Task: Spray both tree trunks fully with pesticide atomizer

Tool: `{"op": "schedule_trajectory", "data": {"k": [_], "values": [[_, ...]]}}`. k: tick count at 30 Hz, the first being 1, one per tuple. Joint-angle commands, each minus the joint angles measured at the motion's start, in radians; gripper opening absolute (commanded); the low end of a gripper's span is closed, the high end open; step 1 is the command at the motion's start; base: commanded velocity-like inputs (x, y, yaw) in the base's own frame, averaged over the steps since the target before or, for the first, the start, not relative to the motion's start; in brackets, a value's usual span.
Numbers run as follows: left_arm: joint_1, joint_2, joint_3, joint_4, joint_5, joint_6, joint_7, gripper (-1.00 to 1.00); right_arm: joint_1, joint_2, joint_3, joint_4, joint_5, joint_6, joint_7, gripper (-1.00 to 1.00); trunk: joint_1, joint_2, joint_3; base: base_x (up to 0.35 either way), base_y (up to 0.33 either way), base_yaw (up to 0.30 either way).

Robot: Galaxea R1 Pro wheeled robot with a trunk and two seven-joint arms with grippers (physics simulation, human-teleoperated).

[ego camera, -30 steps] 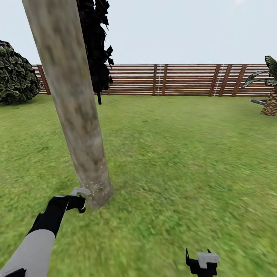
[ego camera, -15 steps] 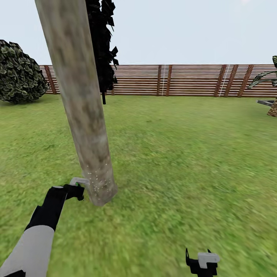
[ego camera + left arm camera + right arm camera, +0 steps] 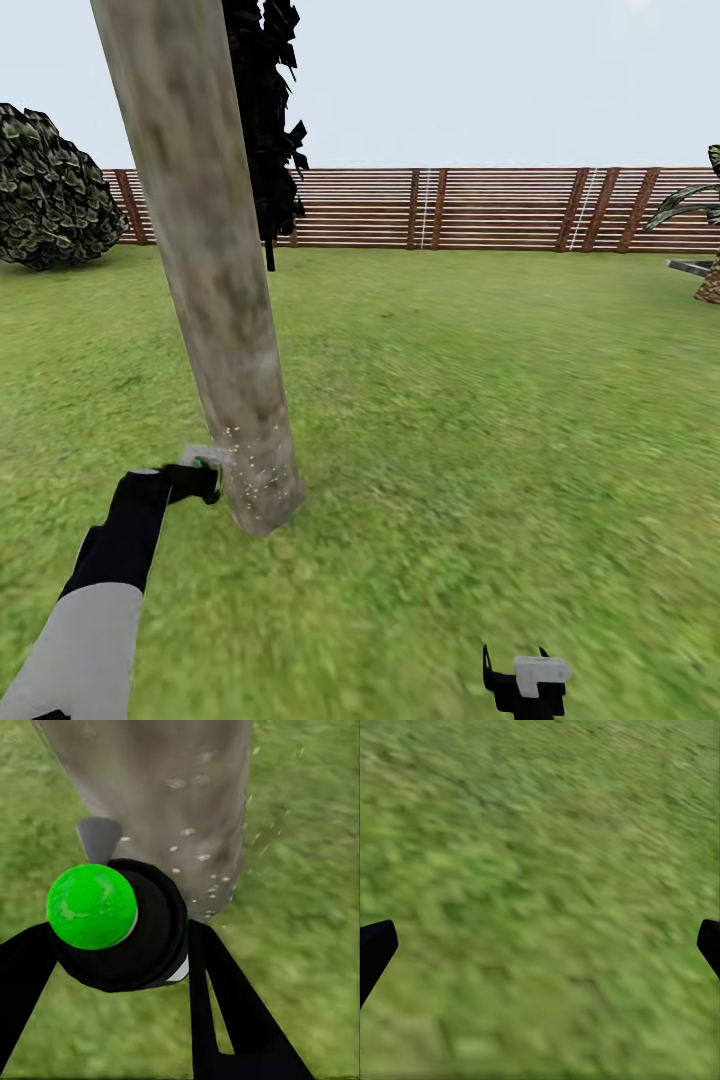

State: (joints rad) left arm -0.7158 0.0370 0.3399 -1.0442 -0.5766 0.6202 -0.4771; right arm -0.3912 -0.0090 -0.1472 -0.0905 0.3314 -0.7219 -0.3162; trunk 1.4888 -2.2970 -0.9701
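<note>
left fingers clamping atomizer beside speckled tree trunk

A mottled grey-beige and brown tree trunk is speckled with white pesticide. A black atomizer is marked bright green. Brown slats stripe the fence; the grass is green.

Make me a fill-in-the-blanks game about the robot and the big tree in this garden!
1. The left gripper holds a black atomizer with a ____ spot on top.
2. White specks of pesticide dot the ____ of the tree trunk.
3. The right gripper has open jaws over the ____.

Missing words: green; bottom; grass
</note>
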Motion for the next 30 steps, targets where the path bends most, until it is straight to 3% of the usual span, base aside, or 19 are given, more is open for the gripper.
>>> {"op": "schedule_trajectory", "data": {"k": [1, 4, 7, 8, 9, 16, 30], "values": [[0.0, 0.012, 0.0, 0.0, 0.015, 0.008, -0.024, -1.0, 0.0, 0.0, 0.0, 0.0, 0.0, 0.0, 0.0, 1.0, 0.0, 0.0, 0.0, 0.0, 0.0, 0.0], [0.002, 0.022, -0.01, 0.0, 0.027, 0.033, -0.089, -1.0, 0.0, 0.0, 0.0, 0.0, 0.0, 0.0, 0.0, 1.0, 0.0, 0.0, 0.0, 0.0, 0.0, 0.0], [0.002, 0.013, -0.03, 0.0, 0.027, 0.036, -0.094, -1.0, 0.0, 0.0, 0.0, 0.0, 0.0, 0.0, 0.0, 1.0, 0.0, 0.0, 0.0, 0.0, 0.0, 0.0], [0.006, 0.011, -0.086, 0.0, 0.025, 0.038, -0.094, -1.0, 0.0, 0.0, 0.0, 0.0, 0.0, 0.0, 0.0, 1.0, 0.0, 0.0, 0.0, 0.0, 0.0, 0.0], [0.004, 0.014, -0.093, -0.003, 0.026, 0.038, -0.094, -1.0, 0.0, 0.0, 0.0, 0.0, 0.0, 0.0, 0.0, 1.0, 0.0, 0.0, 0.0, 0.0, 0.0, 0.0], [0.011, 0.028, -0.093, -0.06, 0.026, 0.074, -0.094, -1.0, 0.0, 0.0, 0.0, 0.0, 0.0, 0.0, 0.0, 1.0, 0.0, 0.0, 0.0, 0.0, -0.038, 0.0], [0.012, 0.027, -0.068, -0.063, 0.026, 0.076, -0.094, -1.0, 0.0, 0.0, 0.0, 0.0, 0.0, 0.0, 0.0, 1.0, 0.0, 0.0, 0.0, 0.0, -0.263, 0.0]]}}
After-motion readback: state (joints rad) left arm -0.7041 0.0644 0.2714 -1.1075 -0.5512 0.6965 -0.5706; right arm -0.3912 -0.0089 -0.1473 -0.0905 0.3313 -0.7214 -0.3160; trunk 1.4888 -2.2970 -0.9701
